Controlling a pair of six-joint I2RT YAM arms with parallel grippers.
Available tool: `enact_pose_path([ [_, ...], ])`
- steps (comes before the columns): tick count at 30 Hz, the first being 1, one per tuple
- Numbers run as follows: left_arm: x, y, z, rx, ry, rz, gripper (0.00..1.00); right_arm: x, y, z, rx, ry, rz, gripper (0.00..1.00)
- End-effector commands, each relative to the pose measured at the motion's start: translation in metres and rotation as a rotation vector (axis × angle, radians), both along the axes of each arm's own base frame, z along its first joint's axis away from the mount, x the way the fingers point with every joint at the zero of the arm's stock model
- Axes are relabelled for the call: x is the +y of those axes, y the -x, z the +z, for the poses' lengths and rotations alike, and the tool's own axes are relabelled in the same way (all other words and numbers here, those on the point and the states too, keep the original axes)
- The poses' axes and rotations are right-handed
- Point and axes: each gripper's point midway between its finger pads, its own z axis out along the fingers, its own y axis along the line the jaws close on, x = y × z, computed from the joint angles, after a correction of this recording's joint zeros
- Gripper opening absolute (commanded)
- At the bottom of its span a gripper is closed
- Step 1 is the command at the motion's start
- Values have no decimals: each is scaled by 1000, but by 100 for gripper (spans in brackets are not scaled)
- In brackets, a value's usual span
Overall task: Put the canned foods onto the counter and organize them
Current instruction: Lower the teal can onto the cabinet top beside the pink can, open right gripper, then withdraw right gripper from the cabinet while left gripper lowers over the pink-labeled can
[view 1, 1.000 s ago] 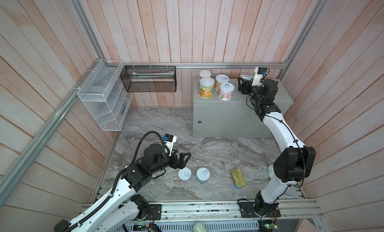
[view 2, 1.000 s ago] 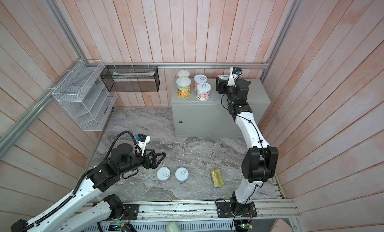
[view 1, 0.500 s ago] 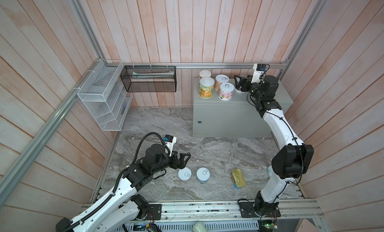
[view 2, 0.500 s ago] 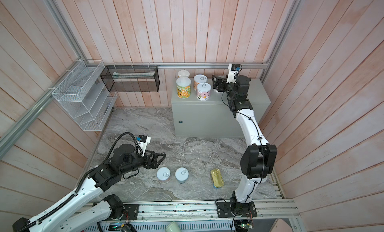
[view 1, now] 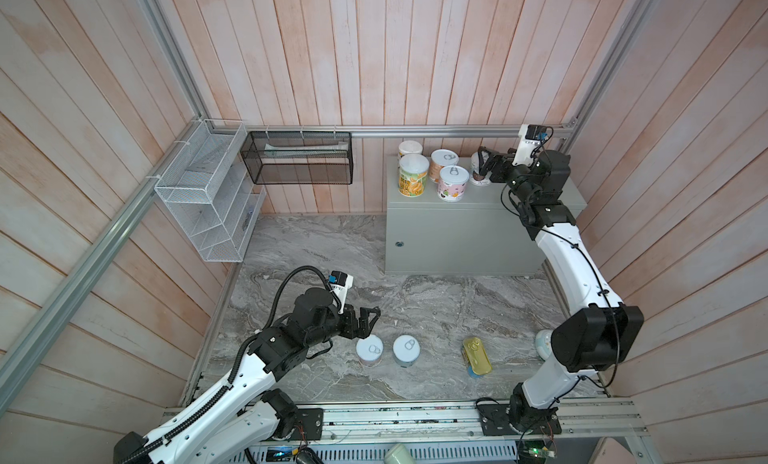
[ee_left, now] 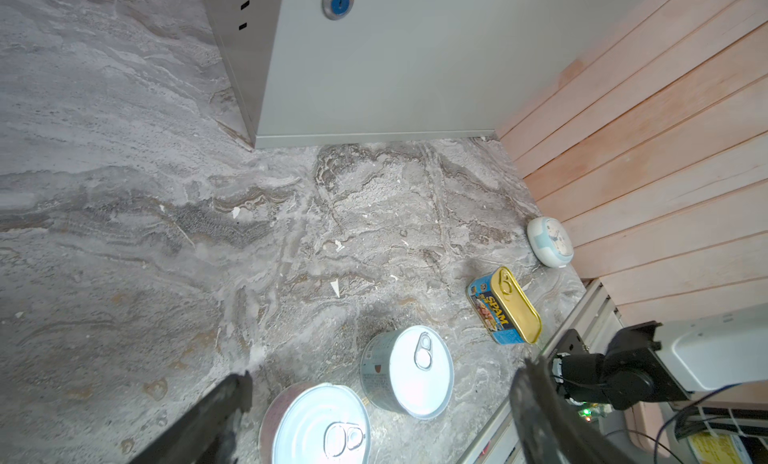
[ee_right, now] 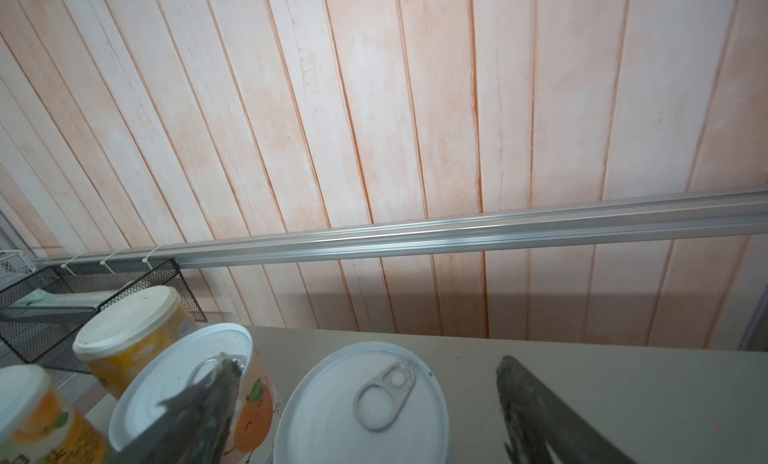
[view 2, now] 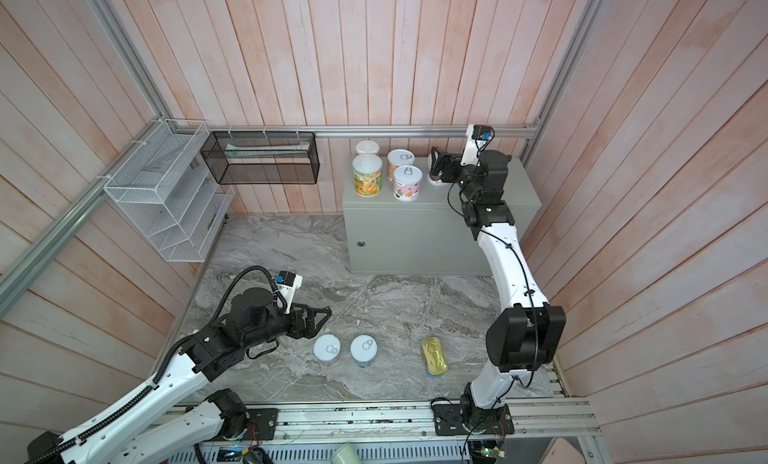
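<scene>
On the grey counter [view 1: 478,233] stand two white-lidded yellow-green cans [view 1: 413,181] and two pull-tab cans [view 1: 453,183]. A short pull-tab can [ee_right: 365,403] stands beside them between the fingers of my right gripper [ee_right: 369,364], which is open with a gap on each side. On the marble floor stand two more pull-tab cans [view 1: 370,349] [view 1: 406,349], and a gold oblong tin [view 1: 477,355] lies to their right. My left gripper [view 1: 368,318] hovers open just behind the left floor can [ee_left: 320,424], holding nothing.
A round white clock [ee_left: 549,241] lies by the right wall near the right arm's elbow. A black mesh basket [view 1: 299,158] and a white wire rack [view 1: 208,208] hang on the back and left walls. An aluminium rail runs along the front edge.
My right gripper has opened off the short can, leaving it standing on the counter, and risen slightly. The left arm has barely moved.
</scene>
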Motion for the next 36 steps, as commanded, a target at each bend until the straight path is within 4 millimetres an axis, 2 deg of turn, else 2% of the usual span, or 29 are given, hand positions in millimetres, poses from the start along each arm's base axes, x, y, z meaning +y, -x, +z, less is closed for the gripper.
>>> enact_pose_path([
  [1, 10, -2, -15, 21, -71, 26, 100, -20, 20, 5, 15, -4, -102, 97],
  [4, 10, 0, -20, 38, -92, 19, 100, -26, 41, 6, 4, -18, -128, 97],
  [8, 10, 1, -28, 64, -119, 13, 100, -34, 62, -8, 39, -39, -161, 97],
  [20, 16, 10, -56, 166, -221, 11, 100, -43, 118, -64, 130, -55, -188, 96],
  [26, 8, 24, -75, 200, -300, -14, 100, -33, 139, -98, 190, -63, -139, 97],
  [32, -2, 25, -87, 222, -343, -51, 100, -20, 165, -115, 243, -51, -66, 96],
  [36, -6, 25, -93, 232, -353, -55, 100, -19, 181, -132, 293, -50, -52, 97],
])
